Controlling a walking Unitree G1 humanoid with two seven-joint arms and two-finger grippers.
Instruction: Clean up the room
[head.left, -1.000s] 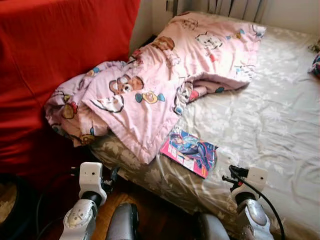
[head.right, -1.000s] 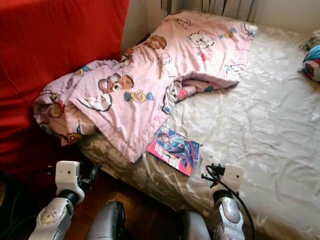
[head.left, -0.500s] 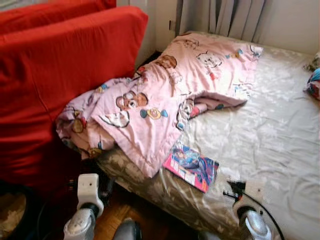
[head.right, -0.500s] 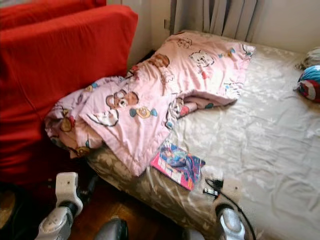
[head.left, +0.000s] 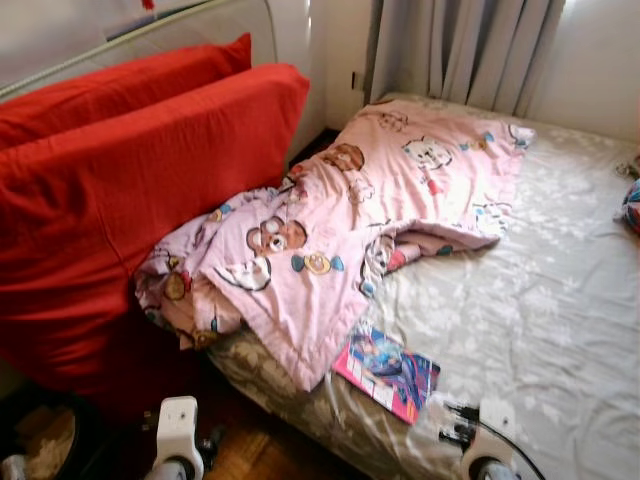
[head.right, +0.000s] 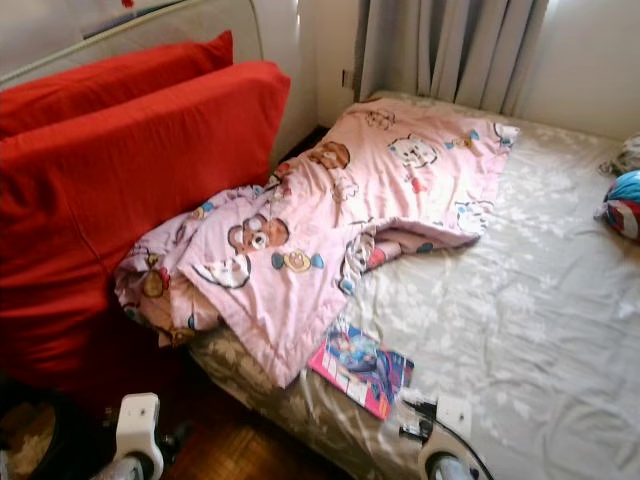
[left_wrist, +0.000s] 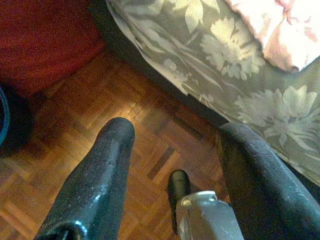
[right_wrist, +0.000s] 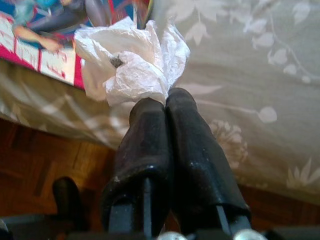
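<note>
Fingers (left_wrist: 95, 185) of the left gripper (left_wrist: 172, 150) stood spread over the wood floor (left_wrist: 75, 125); the right gripper (right_wrist: 167, 97) pinched crumpled white paper (right_wrist: 131, 62) beside the comic book (head.left: 386, 367) at the bed (head.left: 540, 290) edge. Since earlier the camera had tilted upward, both arms sinking lower in view.

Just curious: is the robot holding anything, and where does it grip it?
The right gripper pinches a crumpled white tissue by its lower edge; the left gripper holds nothing.

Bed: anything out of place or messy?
Yes. The pink quilt lies bunched, spilling over the bed's edge toward the red cushions. A comic book sits loose near the edge. The right gripper, jaws closed, holds a crumpled tissue.
</note>
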